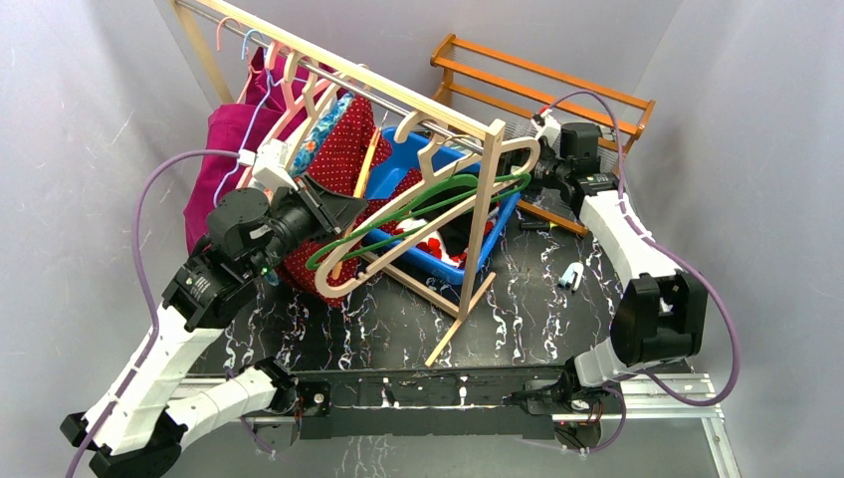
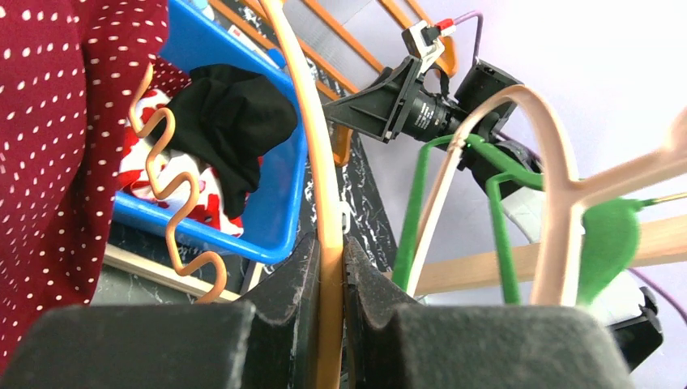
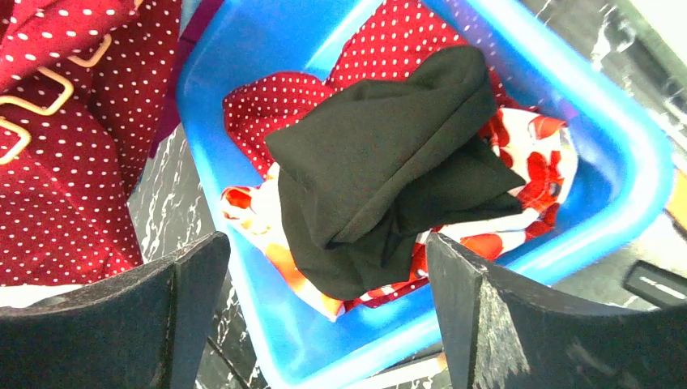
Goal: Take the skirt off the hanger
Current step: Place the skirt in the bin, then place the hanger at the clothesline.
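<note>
while the left gripper point(image 2: 331, 261) pinches the hanger point(image 2: 312, 121) to steady it, the right gripper point(image 3: 324, 251) hangs spread above the black skirt point(image 3: 389, 162) in the blue bin point(image 3: 624, 154).

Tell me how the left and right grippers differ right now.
The left gripper is shut on a tan hanger; the right gripper is open, holding nothing. The left sits beside the red dotted skirt; the right hangs over the blue bin. Both have black fingers.

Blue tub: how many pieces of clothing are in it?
3 in the blue tub: a black one on top, a red dotted one behind and under it, a white one with red flowers beneath. More may be hidden underneath.
</note>
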`<action>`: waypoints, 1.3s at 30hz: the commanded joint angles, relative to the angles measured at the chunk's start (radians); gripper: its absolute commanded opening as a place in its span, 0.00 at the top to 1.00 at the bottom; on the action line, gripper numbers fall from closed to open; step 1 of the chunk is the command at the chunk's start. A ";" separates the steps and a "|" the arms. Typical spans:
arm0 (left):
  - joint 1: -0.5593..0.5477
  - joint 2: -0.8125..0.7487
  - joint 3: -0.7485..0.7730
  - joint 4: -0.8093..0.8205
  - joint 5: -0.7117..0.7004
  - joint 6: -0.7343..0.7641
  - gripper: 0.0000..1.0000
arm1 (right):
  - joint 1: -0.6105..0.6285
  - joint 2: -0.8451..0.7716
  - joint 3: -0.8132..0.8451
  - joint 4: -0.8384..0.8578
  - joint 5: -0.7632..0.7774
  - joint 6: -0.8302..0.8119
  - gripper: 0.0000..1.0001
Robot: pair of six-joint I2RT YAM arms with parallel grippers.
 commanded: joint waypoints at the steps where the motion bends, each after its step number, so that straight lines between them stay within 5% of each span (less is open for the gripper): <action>1: 0.007 0.007 0.086 0.052 0.033 0.018 1.00 | -0.035 -0.044 0.045 -0.049 0.056 -0.050 0.02; 32: 0.007 0.081 0.181 0.235 0.155 -0.204 1.00 | -0.097 -0.278 0.017 -0.091 0.085 -0.095 0.01; 39: 0.006 0.028 0.094 0.325 0.178 -0.278 1.00 | -0.097 -0.302 0.026 -0.105 0.097 -0.099 0.02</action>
